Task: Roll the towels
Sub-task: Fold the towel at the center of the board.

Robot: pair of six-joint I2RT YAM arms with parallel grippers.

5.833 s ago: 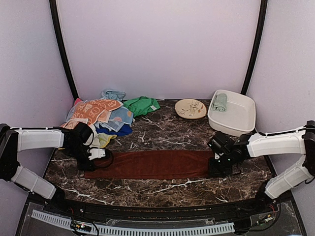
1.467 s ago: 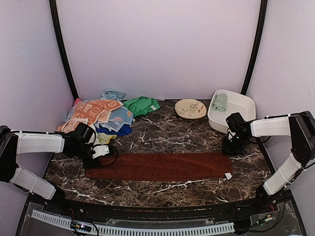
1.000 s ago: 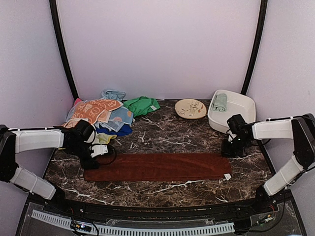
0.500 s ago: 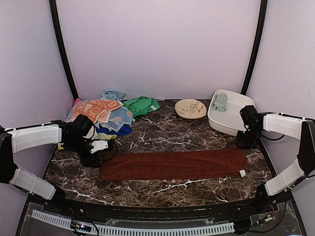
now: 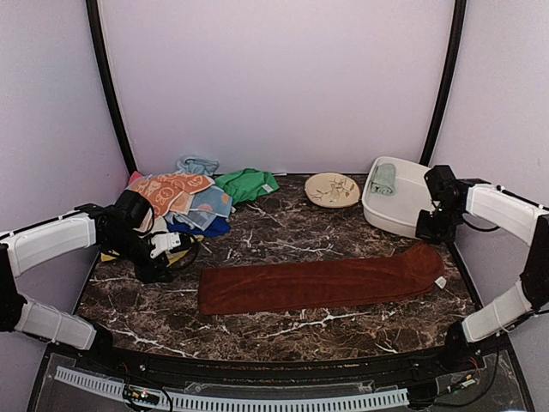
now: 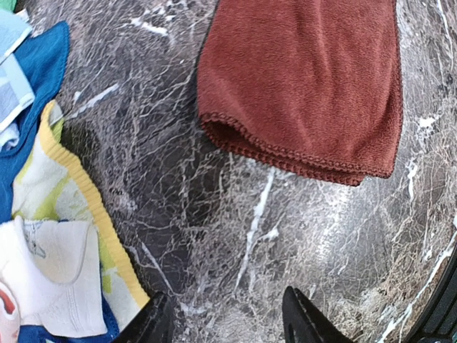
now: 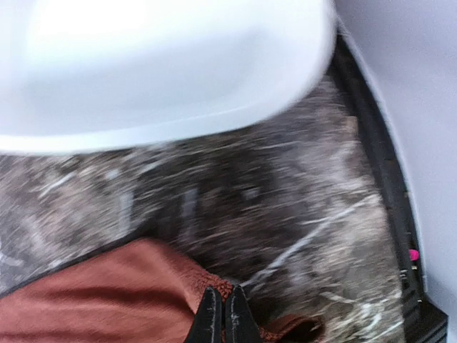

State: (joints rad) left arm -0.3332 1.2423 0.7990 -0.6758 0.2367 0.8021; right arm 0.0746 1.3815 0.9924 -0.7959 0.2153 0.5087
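Note:
A long folded maroon towel (image 5: 317, 283) lies across the dark marble table (image 5: 283, 232). My right gripper (image 5: 426, 239) is shut on the towel's far right corner, next to the bin. In the right wrist view the fingers (image 7: 219, 319) pinch the maroon towel's (image 7: 107, 307) fuzzy edge. My left gripper (image 5: 163, 268) hovers open left of the towel's left end, apart from it. The left wrist view shows that folded end (image 6: 307, 86) ahead of the open gripper (image 6: 225, 325), with bare marble between. A rolled mint-green towel (image 5: 383, 178) lies in the white bin (image 5: 425, 206).
A heap of coloured towels (image 5: 176, 202) sits at the back left, its edge (image 6: 50, 214) close beside my left gripper. A green cloth (image 5: 247, 184) and a cream plate (image 5: 332, 189) lie at the back. The bin wall (image 7: 157, 71) is just beyond my right gripper.
My right gripper has dragged the maroon towel to the right and lifted its corner toward the bin. The towel's left end slid away from my left gripper, which rose a little.

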